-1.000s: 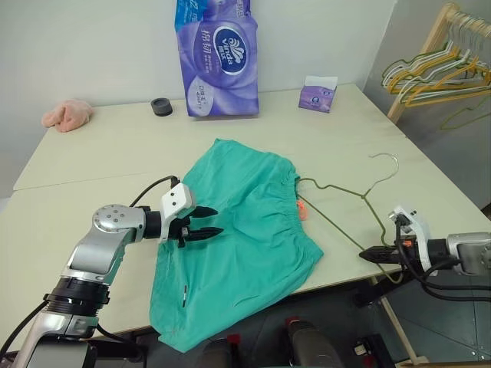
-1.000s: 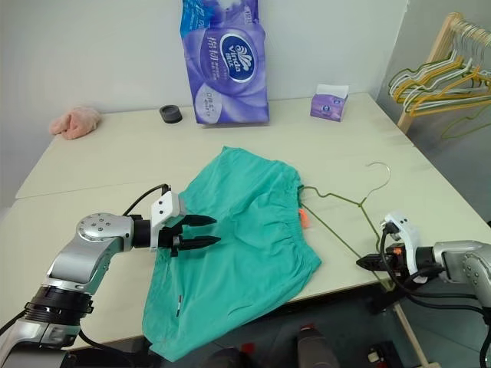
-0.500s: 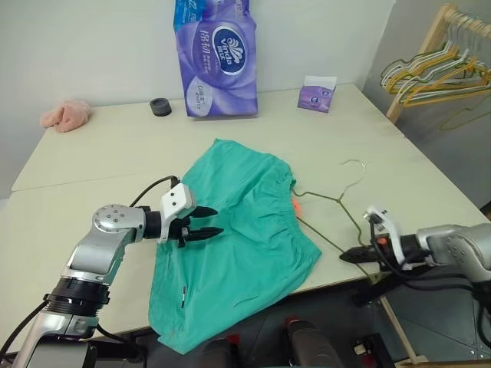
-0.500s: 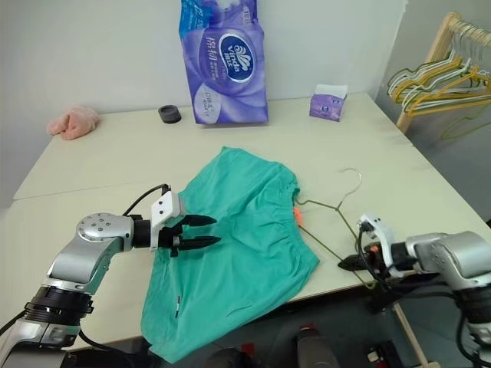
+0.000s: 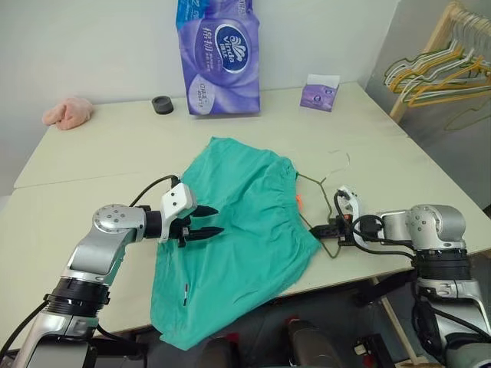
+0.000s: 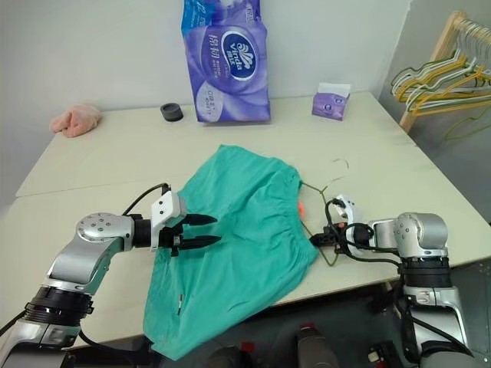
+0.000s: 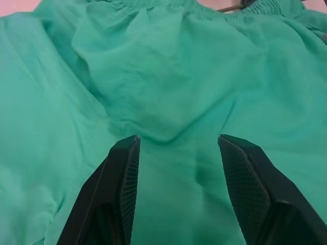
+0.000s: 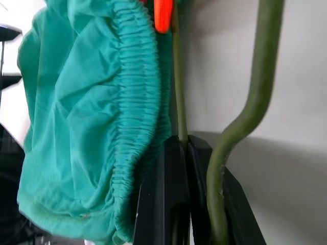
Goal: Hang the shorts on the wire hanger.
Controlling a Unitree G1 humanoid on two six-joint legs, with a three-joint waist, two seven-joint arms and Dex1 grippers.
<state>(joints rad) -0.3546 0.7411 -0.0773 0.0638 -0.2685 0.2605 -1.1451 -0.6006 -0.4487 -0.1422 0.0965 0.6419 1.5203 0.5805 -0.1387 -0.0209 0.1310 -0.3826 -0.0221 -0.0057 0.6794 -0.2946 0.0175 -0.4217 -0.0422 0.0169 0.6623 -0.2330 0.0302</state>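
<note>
Over the shorts, left gripper hovers, jaws apart; right gripper pinches the wire hanger.

Directly under and ahead of the left gripper, the table is covered by the shorts, over which its parted fingers are held. The right gripper is hemmed in at its tips by the gathered waistband and by the wire hanger just beside them. Bare tabletop is left beyond the right gripper, up to a small tissue box well apart.
</note>
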